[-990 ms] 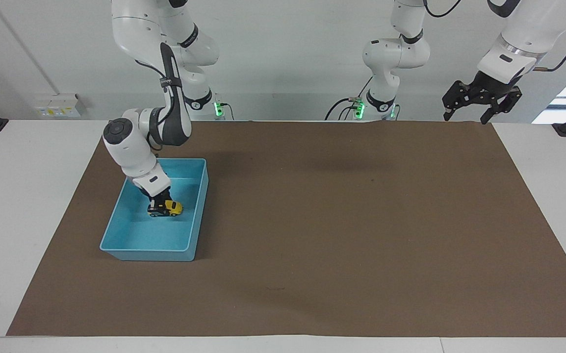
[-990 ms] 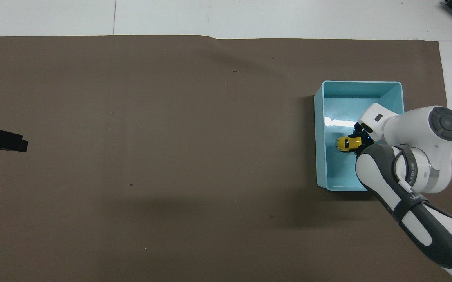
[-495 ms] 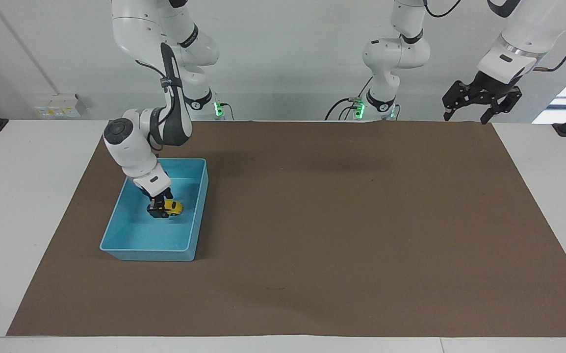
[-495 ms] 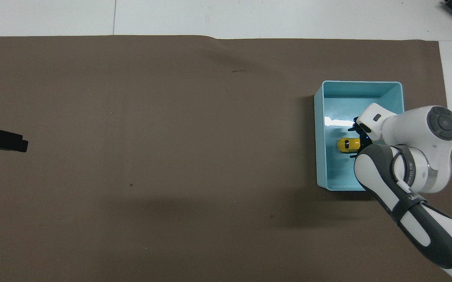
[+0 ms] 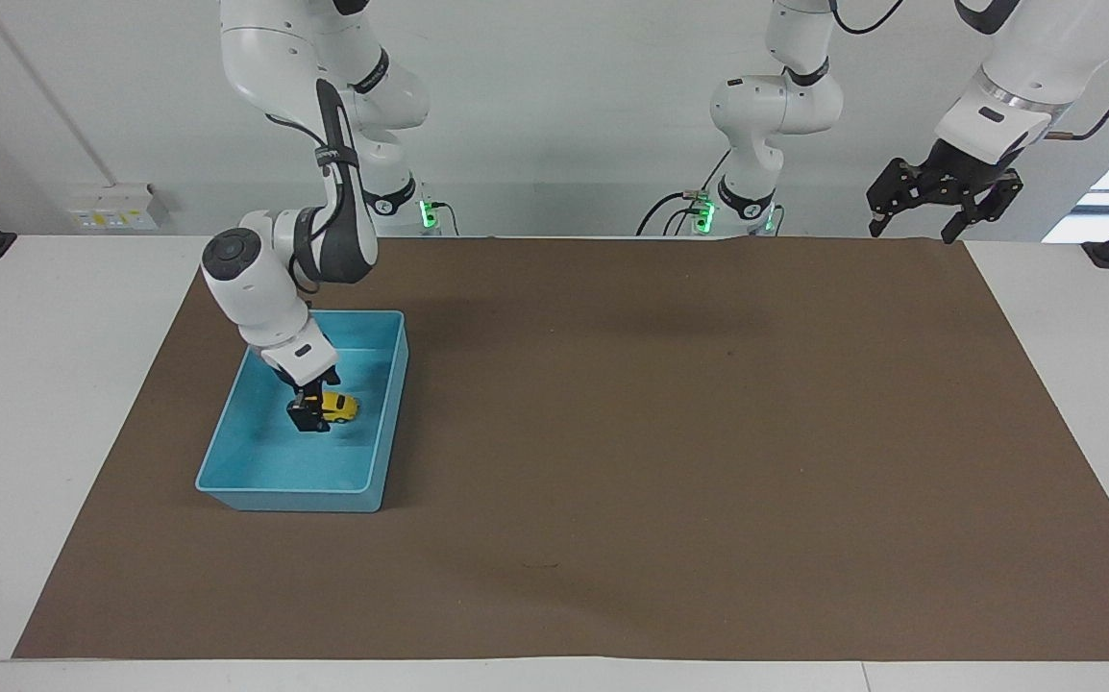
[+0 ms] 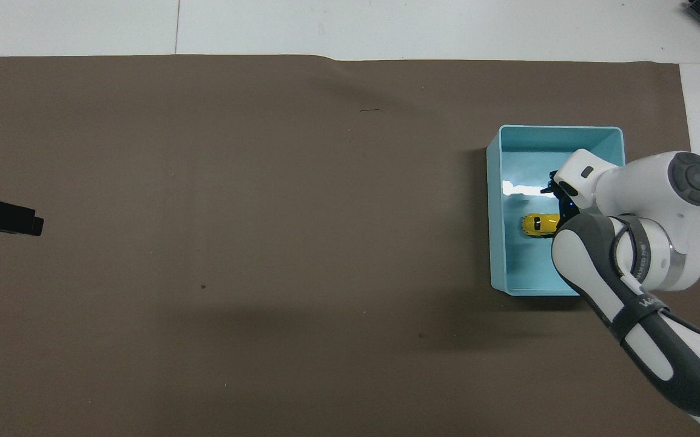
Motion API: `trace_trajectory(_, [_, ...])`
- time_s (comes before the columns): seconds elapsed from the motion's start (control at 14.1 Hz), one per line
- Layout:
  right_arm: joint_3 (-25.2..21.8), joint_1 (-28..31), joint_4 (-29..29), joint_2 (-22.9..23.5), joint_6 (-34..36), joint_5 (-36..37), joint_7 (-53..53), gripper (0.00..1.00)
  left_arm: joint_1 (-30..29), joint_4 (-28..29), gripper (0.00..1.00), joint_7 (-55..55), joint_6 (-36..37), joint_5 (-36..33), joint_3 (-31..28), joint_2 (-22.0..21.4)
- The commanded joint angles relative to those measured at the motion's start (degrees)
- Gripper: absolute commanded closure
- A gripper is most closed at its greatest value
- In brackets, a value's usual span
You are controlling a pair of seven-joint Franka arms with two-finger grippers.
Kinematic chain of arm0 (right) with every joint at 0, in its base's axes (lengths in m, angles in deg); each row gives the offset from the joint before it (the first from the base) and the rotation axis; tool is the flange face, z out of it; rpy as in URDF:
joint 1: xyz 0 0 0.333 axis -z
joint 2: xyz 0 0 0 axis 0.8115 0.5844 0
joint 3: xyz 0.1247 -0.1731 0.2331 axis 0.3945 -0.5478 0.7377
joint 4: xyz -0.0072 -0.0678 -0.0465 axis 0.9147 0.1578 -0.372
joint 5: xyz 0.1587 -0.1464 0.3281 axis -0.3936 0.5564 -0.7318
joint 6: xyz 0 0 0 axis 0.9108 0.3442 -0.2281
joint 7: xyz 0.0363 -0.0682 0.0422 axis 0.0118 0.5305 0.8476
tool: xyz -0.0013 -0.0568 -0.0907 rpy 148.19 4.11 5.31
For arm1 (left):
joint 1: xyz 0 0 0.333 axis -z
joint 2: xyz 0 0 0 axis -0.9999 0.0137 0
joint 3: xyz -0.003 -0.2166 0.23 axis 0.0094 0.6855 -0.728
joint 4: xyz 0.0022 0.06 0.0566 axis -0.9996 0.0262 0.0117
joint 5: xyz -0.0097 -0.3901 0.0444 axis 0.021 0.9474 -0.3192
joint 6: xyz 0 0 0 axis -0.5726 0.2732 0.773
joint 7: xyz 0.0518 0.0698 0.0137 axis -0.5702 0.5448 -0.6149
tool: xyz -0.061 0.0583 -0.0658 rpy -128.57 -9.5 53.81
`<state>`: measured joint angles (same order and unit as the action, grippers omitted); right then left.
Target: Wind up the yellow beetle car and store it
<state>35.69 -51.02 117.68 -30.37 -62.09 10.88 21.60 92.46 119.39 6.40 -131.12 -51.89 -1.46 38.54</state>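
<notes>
The yellow beetle car (image 5: 339,407) (image 6: 538,223) lies on the floor of the blue bin (image 5: 290,497) (image 6: 494,206), about midway along it. My right gripper (image 5: 312,411) (image 6: 561,205) reaches down into the bin just over the car's end toward the right arm's end of the table. It is open and the car sits free of its fingers; the wrist hides part of the gripper from above. My left gripper (image 5: 912,229) (image 6: 4,218) waits open and empty, raised over the middle of the mat's edge at the left arm's end.
A brown mat (image 5: 670,432) (image 6: 265,243) covers most of the white table. The bin stands on it toward the right arm's end. Nothing else lies on the mat.
My right gripper has opened, let go of the car and risen slightly. The car stays on the bin floor. The left arm has not moved.
</notes>
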Motion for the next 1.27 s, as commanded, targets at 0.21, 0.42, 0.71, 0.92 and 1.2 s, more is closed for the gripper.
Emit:
trace_trajectory(0.21, [0.47, 0.12, -4.28, -0.31, 4.25, -0.08, -1.17, 0.04, -0.70, -0.14, 0.00, 0.59, 0.94, -0.21, 0.31, -0.26])
trace_trajectory(0.42, [0.56, 0.12, -7.36, -0.40, 7.85, -0.08, -1.26, 0.01, -0.70, -0.14, 0.00, 0.59, 0.94, -0.21, 0.31, -0.26])
trace_trajectory(0.71, [0.74, 0.21, -9.20, -1.28, 8.74, -0.17, -1.17, 0.00, -0.70, -0.14, 0.00, 0.59, 0.94, -0.21, 0.31, -0.18])
trace_trajectory(0.92, [0.65, 0.21, -11.31, -1.98, 11.28, -0.34, -2.56, 0.00, -0.70, -0.14, 0.00, 0.59, 0.94, -0.21, 0.31, -0.26])
trace_trajectory(1.2, [0.30, 0.38, -14.30, -3.03, 14.80, -0.87, -6.87, 0.00, -0.70, -0.14, 0.00, 0.59, 0.94, -0.21, 0.31, -0.26])
